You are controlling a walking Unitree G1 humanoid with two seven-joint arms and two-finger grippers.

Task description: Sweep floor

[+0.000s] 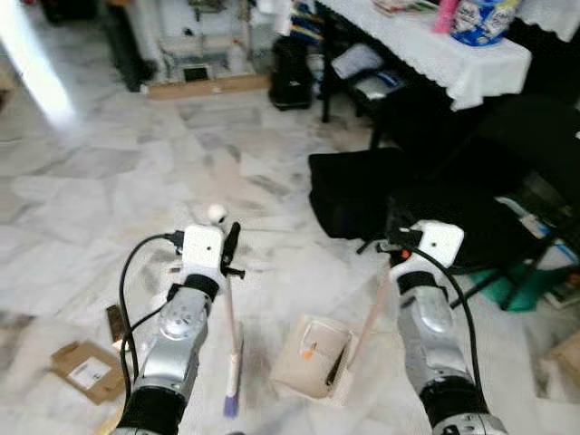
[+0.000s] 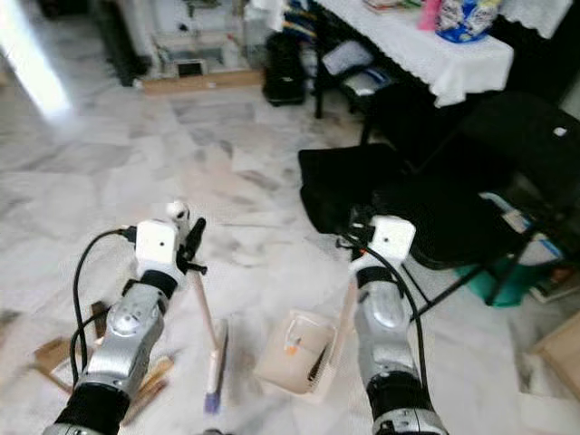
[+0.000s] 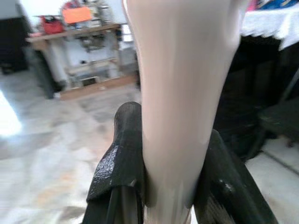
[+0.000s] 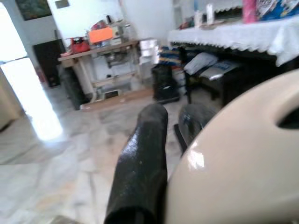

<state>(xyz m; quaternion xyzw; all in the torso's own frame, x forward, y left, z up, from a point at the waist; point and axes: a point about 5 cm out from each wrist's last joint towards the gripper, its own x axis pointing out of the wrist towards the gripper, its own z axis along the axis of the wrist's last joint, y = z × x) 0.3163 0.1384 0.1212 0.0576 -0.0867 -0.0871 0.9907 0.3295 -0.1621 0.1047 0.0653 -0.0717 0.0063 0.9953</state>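
My left gripper [image 1: 229,251] is shut on the beige handle of a broom [image 1: 233,313]. The handle runs down to a narrow brush head with purple bristles [image 1: 233,390] on the marble floor. In the left wrist view the handle [image 3: 177,93] sits clamped between both black fingers [image 3: 119,158]. My right gripper [image 1: 395,243] is shut on the long beige handle [image 1: 370,317] of a cream dustpan [image 1: 313,358]. The dustpan rests on the floor between my arms with small bits of debris inside. The right wrist view has that handle [image 4: 233,163] pressed against a finger [image 4: 142,163].
Flat cardboard [image 1: 86,370] and a brown scrap [image 1: 115,322] lie on the floor at the left. A black bag [image 1: 358,190], a black folding chair [image 1: 507,217] and a table with a white cloth [image 1: 435,50] crowd the right. Open marble floor stretches ahead.
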